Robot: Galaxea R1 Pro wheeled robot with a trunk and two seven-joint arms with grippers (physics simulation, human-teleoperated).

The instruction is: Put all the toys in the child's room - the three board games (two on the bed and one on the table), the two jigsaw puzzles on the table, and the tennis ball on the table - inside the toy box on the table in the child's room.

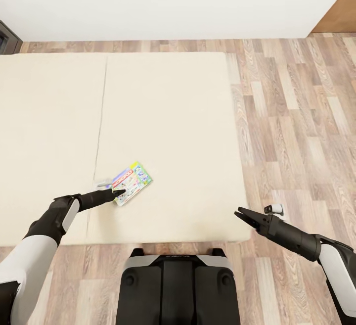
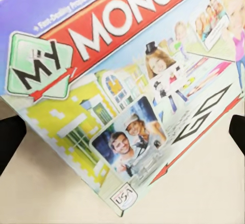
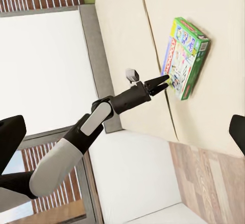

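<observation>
Step in hand: picking a board game off the bed. The board game (image 1: 131,183), white-green box with a red band, lies flat on the beige bed (image 1: 173,117), near the front edge and just beside the mattress seam.

Left gripper (image 1: 117,194) is right at the box's near corner, low over the mattress. In the left wrist view the box lid (image 2: 127,91) sits between the two dark fingertips (image 2: 10,139), one at each side of the frame, so jaws are wide and straddling it; not clamped as far as I can judge. The right wrist view shows the left gripper (image 3: 162,82) tip at the box edge (image 3: 185,58).

Right gripper (image 1: 243,214) hangs off the bed's front corner over the floor, jaws parted, holding nothing.

Next move, my read: box is thin and flat, so jaws need to go down around an edge, then pinch and lift. Risk is it skids on the mattress.
</observation>
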